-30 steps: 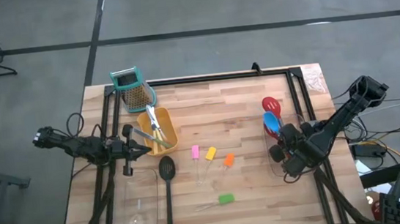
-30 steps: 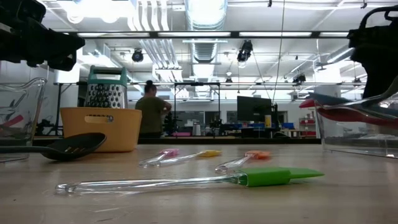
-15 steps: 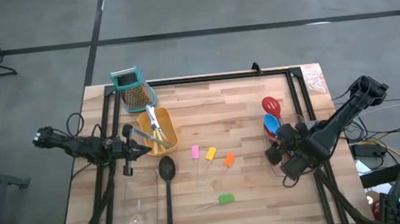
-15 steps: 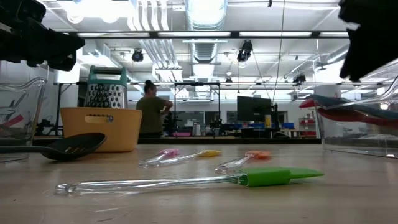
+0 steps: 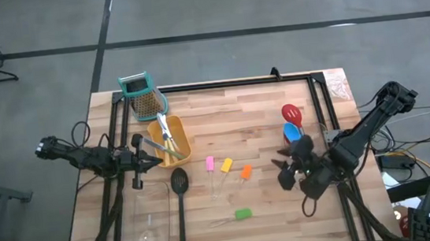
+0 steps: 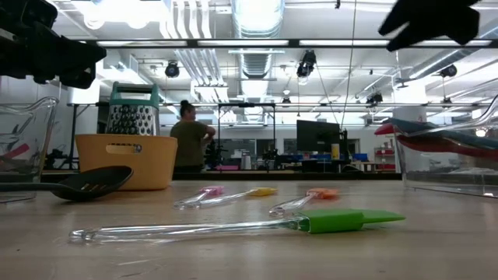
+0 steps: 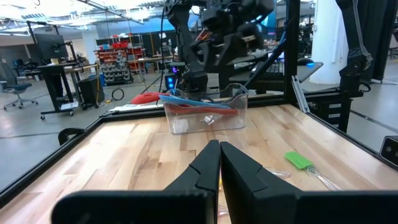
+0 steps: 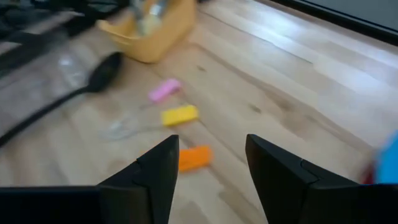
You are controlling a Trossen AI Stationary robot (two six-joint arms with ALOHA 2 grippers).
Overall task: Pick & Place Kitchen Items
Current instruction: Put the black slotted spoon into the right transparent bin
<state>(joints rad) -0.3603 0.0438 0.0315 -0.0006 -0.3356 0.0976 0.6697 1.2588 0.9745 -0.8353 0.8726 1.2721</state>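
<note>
Three long spoons, two red spoons (image 5: 291,115) and one blue spoon (image 5: 291,134), already lie in a clear tray (image 7: 205,115) at the right of centre in the high view, so that part looks done. Four small clear-handled tools are still loose on the tabletop (image 5: 237,102) in the middle of the frame: a pink-tipped tool (image 5: 210,164), a yellow-tipped tool (image 5: 226,166), an orange-tipped tool (image 5: 246,171) and, lower down, a green-tipped tool (image 5: 243,213). One black slotted spoon (image 5: 179,181) lies left of them, beside a second clear tray (image 5: 147,222) at the lower left (what it holds I cannot make out). A yellow tray (image 5: 171,140) at centre left holds a few small tools, too tangled to count. The right pincer (image 5: 286,171) hangs open just right of the orange tip, holding nothing. The left pincer (image 5: 149,162) waits shut at the left edge.
</note>
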